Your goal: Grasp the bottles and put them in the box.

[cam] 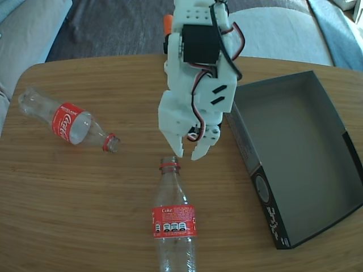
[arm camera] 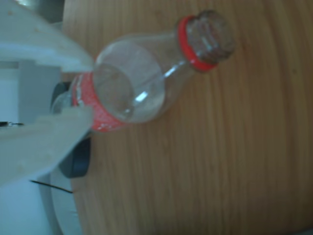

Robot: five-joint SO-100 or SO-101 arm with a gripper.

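From the fixed view I see the arm [cam: 195, 62] reaching down from the far edge of the table [cam: 85, 187], its gripper [cam: 191, 152] hanging just above the wood near the middle. The fingers stand a little apart and hold nothing; the gap between the tips is narrow. Just below them in this view stands the mouth of the near bottle [cam: 173, 224], which lies on its side with its red neck ring toward the gripper and its body running off the near edge of the picture. Its red label faces up. The tips are close to that neck but not touching it, as far as I can tell.

The far bottle [cam: 65, 122] lies on its side toward the table's left edge, well apart from the gripper, neck pointing to the middle of the table. The box [cam: 334, 170] sits at the right edge, open side up, grey inside, with its black printed wall facing the near bottle. It holds nothing.

In the wrist view I see the two pale fingers [arm camera: 46, 139] coming in from the left, parted, with a bottle [arm camera: 132, 88] lying on the wood beyond them. Its open mouth and red ring point to the upper right. The picture is blurred, but nothing sits between the fingers.
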